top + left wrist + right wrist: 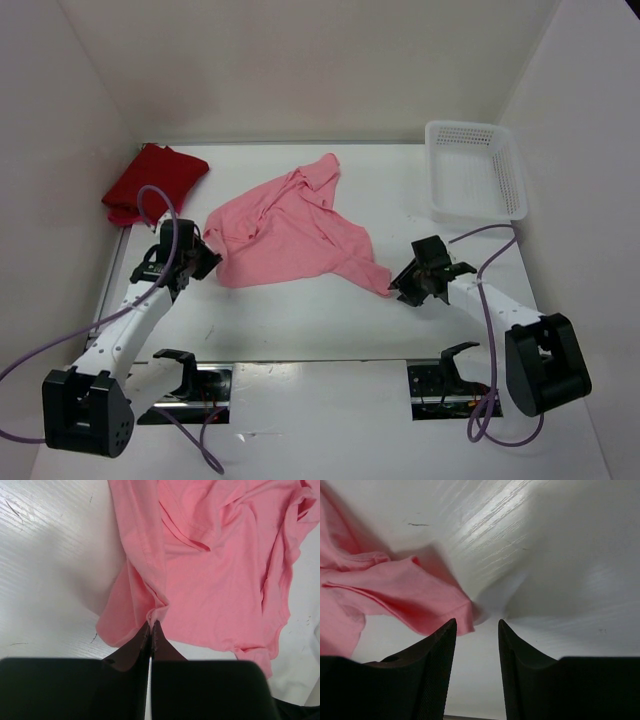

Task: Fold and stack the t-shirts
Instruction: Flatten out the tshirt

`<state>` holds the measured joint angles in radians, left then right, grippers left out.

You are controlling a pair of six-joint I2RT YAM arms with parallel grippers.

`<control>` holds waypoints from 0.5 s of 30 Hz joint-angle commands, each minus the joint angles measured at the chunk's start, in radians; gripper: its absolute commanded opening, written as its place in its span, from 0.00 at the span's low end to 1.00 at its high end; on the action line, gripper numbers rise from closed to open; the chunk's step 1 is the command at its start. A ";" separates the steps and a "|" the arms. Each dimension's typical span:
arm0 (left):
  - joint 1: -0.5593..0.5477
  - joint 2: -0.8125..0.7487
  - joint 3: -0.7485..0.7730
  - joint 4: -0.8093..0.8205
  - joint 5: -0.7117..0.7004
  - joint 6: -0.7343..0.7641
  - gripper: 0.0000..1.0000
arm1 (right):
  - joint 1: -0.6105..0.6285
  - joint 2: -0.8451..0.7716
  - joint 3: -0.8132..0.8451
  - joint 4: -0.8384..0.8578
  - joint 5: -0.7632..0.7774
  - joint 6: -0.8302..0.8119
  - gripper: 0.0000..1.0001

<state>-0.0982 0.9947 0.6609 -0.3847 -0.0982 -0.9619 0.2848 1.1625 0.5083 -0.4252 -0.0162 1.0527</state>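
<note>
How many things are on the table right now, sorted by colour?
pink shirt: 1
red cloth pile: 1 (cannot tell whether it holds more than one shirt)
white basket: 1
Total: 3

The pink shirt (290,235) sprawls across the middle. Bare table (320,320) lies along its near side and before the basket (476,172); the red shirt (152,183) fills the far-left corner.
</note>
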 commanded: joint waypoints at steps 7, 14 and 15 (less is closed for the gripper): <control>-0.008 -0.014 0.023 0.004 0.020 0.012 0.00 | 0.014 0.060 -0.001 0.085 -0.031 -0.031 0.42; -0.008 -0.024 0.011 0.013 0.020 -0.006 0.00 | 0.014 0.141 0.019 0.115 -0.053 -0.042 0.31; -0.008 -0.024 0.002 0.013 0.031 -0.006 0.00 | 0.014 0.167 0.019 0.124 -0.066 -0.052 0.30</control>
<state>-0.1017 0.9920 0.6605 -0.3847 -0.0891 -0.9531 0.2924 1.2732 0.5129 -0.3416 -0.0772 1.0256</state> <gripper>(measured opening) 0.009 0.310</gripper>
